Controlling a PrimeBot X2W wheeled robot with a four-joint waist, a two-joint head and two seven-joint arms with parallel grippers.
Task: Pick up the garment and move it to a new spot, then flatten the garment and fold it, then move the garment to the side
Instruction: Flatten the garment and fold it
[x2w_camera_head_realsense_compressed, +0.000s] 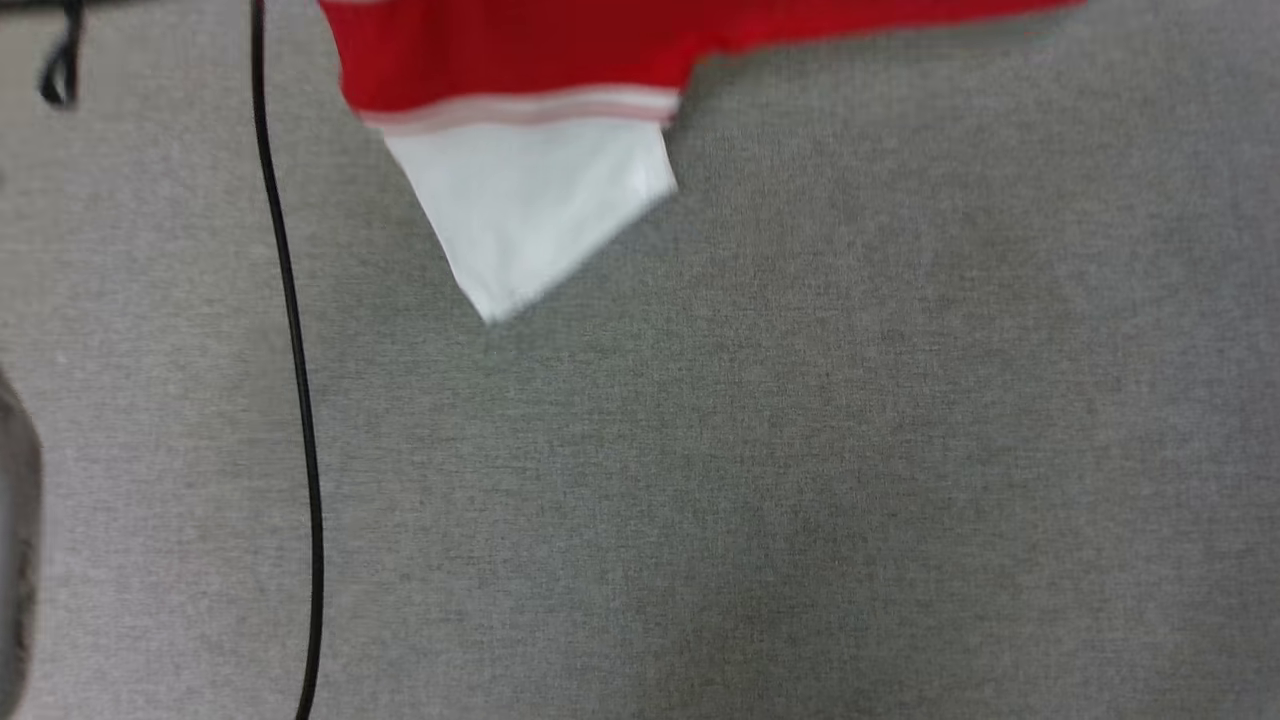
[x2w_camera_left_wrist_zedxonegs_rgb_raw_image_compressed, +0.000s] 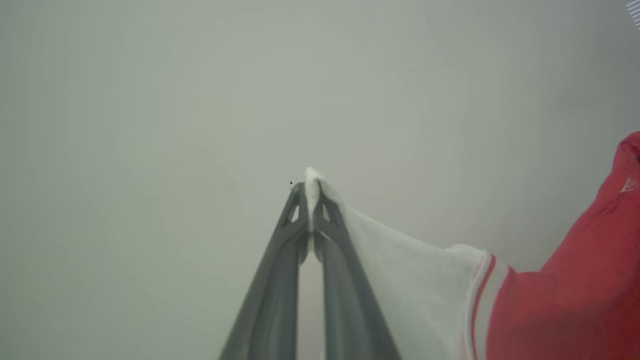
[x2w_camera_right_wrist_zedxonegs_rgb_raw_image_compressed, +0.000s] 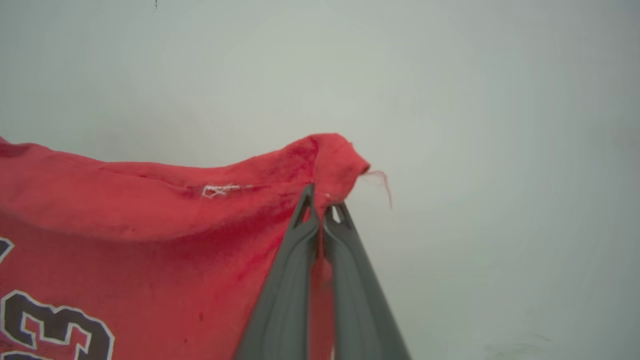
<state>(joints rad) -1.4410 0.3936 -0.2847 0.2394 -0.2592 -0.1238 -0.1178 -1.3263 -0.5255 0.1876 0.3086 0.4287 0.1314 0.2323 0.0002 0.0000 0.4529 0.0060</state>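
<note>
Nearest to us, our left gripper (x2w_camera_left_wrist_zedxonegs_rgb_raw_image_compressed: 311, 192) has its two long dark fingers pressed together on the tip of a white short sleeve (x2w_camera_left_wrist_zedxonegs_rgb_raw_image_compressed: 405, 270), and a small peak of white cloth pokes out past the fingertips. From that pinch the sleeve spreads down and to the right in the left wrist view. There it meets a band of white-and-red striped trim (x2w_camera_left_wrist_zedxonegs_rgb_raw_image_compressed: 482, 300) and then the body of the red soft-fabric T-shirt (x2w_camera_left_wrist_zedxonegs_rgb_raw_image_compressed: 575, 300).

Our right gripper (x2w_camera_right_wrist_zedxonegs_rgb_raw_image_compressed: 322, 205) is likewise clamped, its fingers closed on a bunched red edge of the same shirt (x2w_camera_right_wrist_zedxonegs_rgb_raw_image_compressed: 125, 225). A loose red thread (x2w_camera_right_wrist_zedxonegs_rgb_raw_image_compressed: 382, 182) trails from the bunch just beside the fingertips. A small white stitched mark (x2w_camera_right_wrist_zedxonegs_rgb_raw_image_compressed: 220, 190) sits on the fold to their left. Lower in the right wrist view, dark figures outlined in white (x2w_camera_right_wrist_zedxonegs_rgb_raw_image_compressed: 55, 325) are printed on the red cloth. Behind both grippers we see a plain pale background (x2w_camera_left_wrist_zedxonegs_rgb_raw_image_compressed: 150, 100).

In the head view the T-shirt (x2w_camera_head_realsense_compressed: 520, 50) lies across the top edge, somewhat blurred. Its striped trim (x2w_camera_head_realsense_compressed: 520, 108) sits above a white sleeve (x2w_camera_head_realsense_compressed: 530, 210) that comes to a point towards the middle of the view. Beyond it spreads a grey woven fabric surface (x2w_camera_head_realsense_compressed: 800, 450). We cannot tell whether the sleeve point touches that surface. A thin black cable (x2w_camera_head_realsense_compressed: 290, 330) runs from top to bottom over the grey cloth, left of the sleeve and apart from it.
</note>
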